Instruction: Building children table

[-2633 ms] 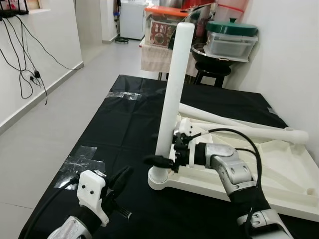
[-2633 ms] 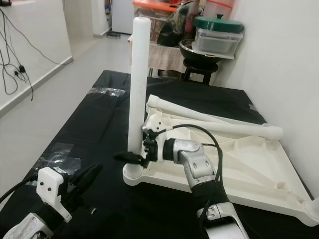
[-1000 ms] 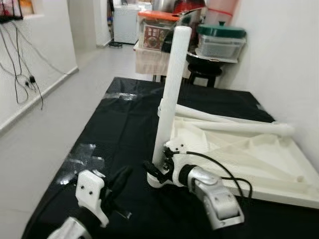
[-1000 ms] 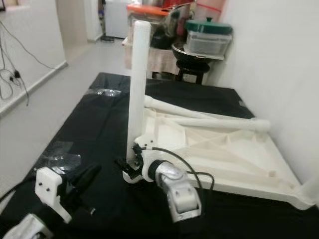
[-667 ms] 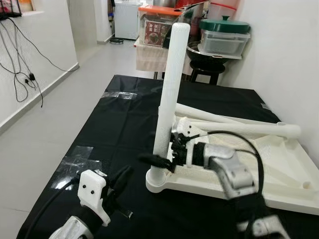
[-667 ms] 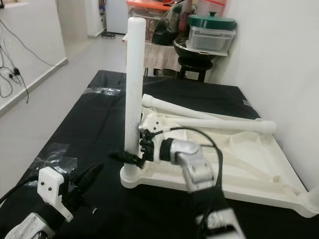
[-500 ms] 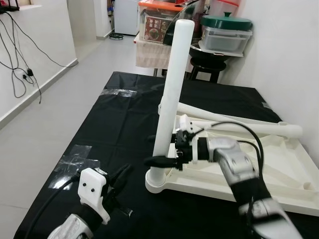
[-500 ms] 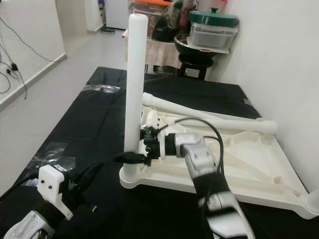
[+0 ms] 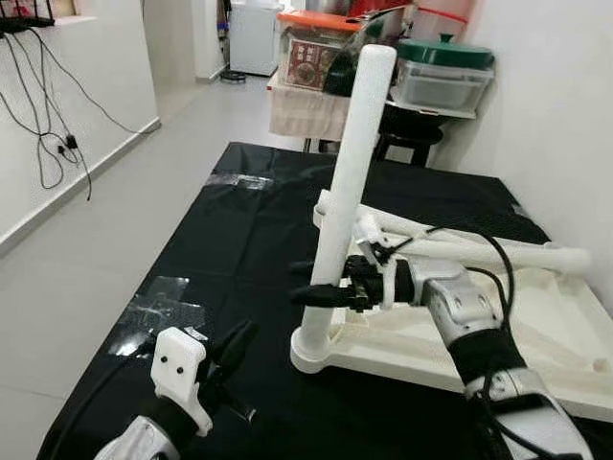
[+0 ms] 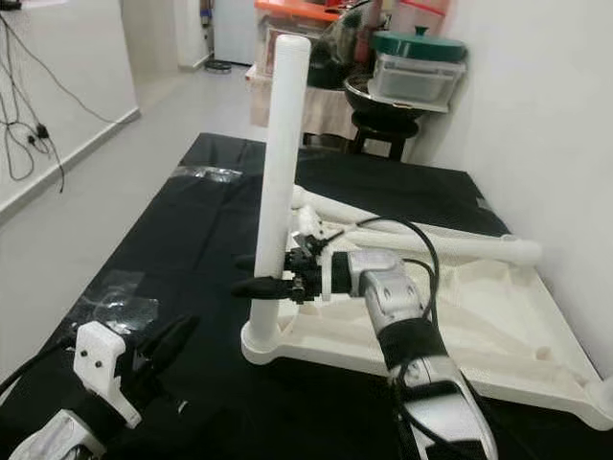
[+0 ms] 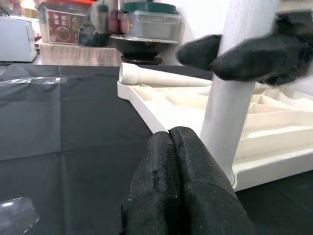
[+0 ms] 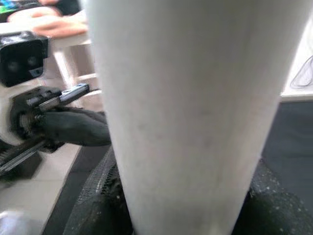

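Gripping the white leg (image 9: 347, 192) low down, the right gripper (image 9: 316, 284) has both fingers clamped round it; leg stands tilted toward 1 o'clock in the tabletop (image 9: 536, 326) corner socket; left gripper (image 9: 230, 347) is pinched closed, empty, hovering to the left of the leg's base.

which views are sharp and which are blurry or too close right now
Left and right eye views: sharp, evenly lit, the upright leg clear with the right tool closed on it. Left wrist view: its own left tool and the leg soft. Right wrist view: leg too close, blurred, background smeared.
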Robot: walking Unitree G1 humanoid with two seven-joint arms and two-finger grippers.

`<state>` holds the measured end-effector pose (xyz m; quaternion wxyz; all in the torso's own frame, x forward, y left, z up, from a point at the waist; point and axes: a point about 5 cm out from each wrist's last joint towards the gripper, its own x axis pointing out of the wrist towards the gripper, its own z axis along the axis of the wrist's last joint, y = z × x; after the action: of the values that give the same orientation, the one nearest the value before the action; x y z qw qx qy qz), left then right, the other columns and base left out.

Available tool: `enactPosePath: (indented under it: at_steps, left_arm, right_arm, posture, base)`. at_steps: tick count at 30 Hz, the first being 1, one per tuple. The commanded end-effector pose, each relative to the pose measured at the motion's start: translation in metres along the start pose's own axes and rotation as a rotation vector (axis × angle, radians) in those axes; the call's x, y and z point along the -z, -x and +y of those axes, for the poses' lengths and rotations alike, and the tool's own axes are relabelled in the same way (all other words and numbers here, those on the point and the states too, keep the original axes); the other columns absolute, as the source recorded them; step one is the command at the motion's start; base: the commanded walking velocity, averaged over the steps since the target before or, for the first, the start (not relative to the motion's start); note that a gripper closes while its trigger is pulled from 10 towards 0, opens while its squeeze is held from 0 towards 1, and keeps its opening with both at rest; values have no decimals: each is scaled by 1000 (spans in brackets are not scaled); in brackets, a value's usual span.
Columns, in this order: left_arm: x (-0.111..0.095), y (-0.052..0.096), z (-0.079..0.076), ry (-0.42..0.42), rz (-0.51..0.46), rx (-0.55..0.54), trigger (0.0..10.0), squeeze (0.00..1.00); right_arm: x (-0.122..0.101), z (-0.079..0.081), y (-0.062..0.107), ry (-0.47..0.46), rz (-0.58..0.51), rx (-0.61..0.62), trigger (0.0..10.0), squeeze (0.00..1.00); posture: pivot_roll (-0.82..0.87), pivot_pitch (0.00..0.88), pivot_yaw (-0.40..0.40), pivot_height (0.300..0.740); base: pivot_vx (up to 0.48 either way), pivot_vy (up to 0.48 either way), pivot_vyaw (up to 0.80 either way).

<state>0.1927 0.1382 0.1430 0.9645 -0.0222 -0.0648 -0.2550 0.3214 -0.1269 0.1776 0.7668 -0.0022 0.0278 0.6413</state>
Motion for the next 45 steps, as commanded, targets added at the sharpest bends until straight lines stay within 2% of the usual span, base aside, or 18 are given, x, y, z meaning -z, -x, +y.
enactPosePath:
  at_steps: [1, 3, 4, 5, 8, 16, 17, 19, 20, 25, 29, 30, 32, 33, 41, 42, 43, 45]
  left_arm:
    - [1, 1, -1, 5, 8, 8, 10000, 0]
    - [0, 2, -1, 5, 10, 9, 10000, 0]
    - [1, 3, 1, 5, 13, 8, 10000, 0]
    - [1, 3, 2, 5, 14, 8, 10000, 0]
    - [3, 2, 3, 2, 20, 12, 10000, 0]
    - [3, 1, 4, -3, 16, -3, 10000, 0]
    - [3, -1, 4, -5, 13, -7, 10000, 0]
    - [3, -1, 4, -3, 12, -3, 10000, 0]
    - [3, -2, 4, 0, 12, 5, 10000, 0]
    - [3, -2, 4, 4, 13, 14, 10000, 0]
    - [3, -3, 4, 3, 10, 11, 10000, 0]
    - [3, -4, 4, 2, 10, 9, 10000, 0]
    - [4, -4, 5, 2, 9, 8, 10000, 0]
    - [4, -5, 5, 1, 9, 7, 10000, 0]
    - [5, -5, 4, -1, 12, 6, 10000, 0]
    - [5, -5, 4, -1, 12, 6, 10000, 0]
    - [5, -5, 4, -1, 12, 6, 10000, 0]
    - [5, -5, 4, -2, 12, 5, 10000, 0]
  right_arm:
    - [20, 20, -12, -75, 26, 123, 0, 0]
    - [27, 29, -20, -98, 29, 196, 0, 0]
    - [60, 36, -37, -137, 186, 899, 0, 0]
    - [68, 44, -34, -119, 244, 1096, 0, 0]
    - [56, 44, -61, 6, 217, 724, 0, 0]
    - [58, 38, -64, -12, 230, 701, 0, 0]
    - [56, 37, -57, -42, 213, 765, 10000, 0]
    - [53, 38, -56, -82, 178, 795, 10000, 0]
    - [50, 39, -56, -98, 157, 785, 10000, 1000]
    - [37, 39, -59, -88, 95, 638, 10000, 1000]
    - [14, 28, -46, 13, 36, 361, 10000, 1000]
    - [6, 19, -36, 69, 56, 275, 10000, 294]
    - [1, 13, -29, 100, 75, 232, 10000, 294]
    - [-7, 3, -22, 126, 101, 173, 10000, 0]
    - [-30, -19, -9, 97, 115, 3, 10000, 0]
    - [-29, -25, -8, 84, 135, -1, 3569, 0]
    - [-28, -28, -6, 64, 144, -13, 0, 0]
    - [-27, -29, -4, 49, 144, -24, 0, 0]
  posture:
    - [19, 0, -134, 740]
    - [19, 0, -134, 740]
    - [6, 0, -124, 740]
    - [6, 0, -124, 740]
    - [14, 0, -129, 740]
    - [9, 0, -120, 740]
    - [5, 0, -115, 740]
    - [5, 0, -115, 740]
    - [-2, 0, -111, 740]
    - [1, 0, -112, 740]
    - [2, 0, -114, 740]
    - [5, 0, -118, 740]
    - [5, 0, -118, 740]
    - [8, 0, -116, 740]
    - [21, 0, -121, 740]
    - [25, 0, -124, 740]
    - [25, 0, -123, 740]
    - [25, 0, -123, 740]
  base:
    - [0, 0, 0]
    - [0, 0, 0]
    - [0, 0, 0]
    - [0, 0, 0]
    - [0, 0, 0]
    - [0, 0, 0]
    - [0, 0, 0]
    - [0, 0, 0]
    - [0, 0, 0]
    - [0, 0, 0]
    - [0, 0, 0]
    - [0, 0, 0]
    - [0, 0, 0]
    - [0, 0, 0]
    - [0, 0, 0]
    - [0, 0, 0]
    - [0, 0, 0]
    - [0, 0, 0]
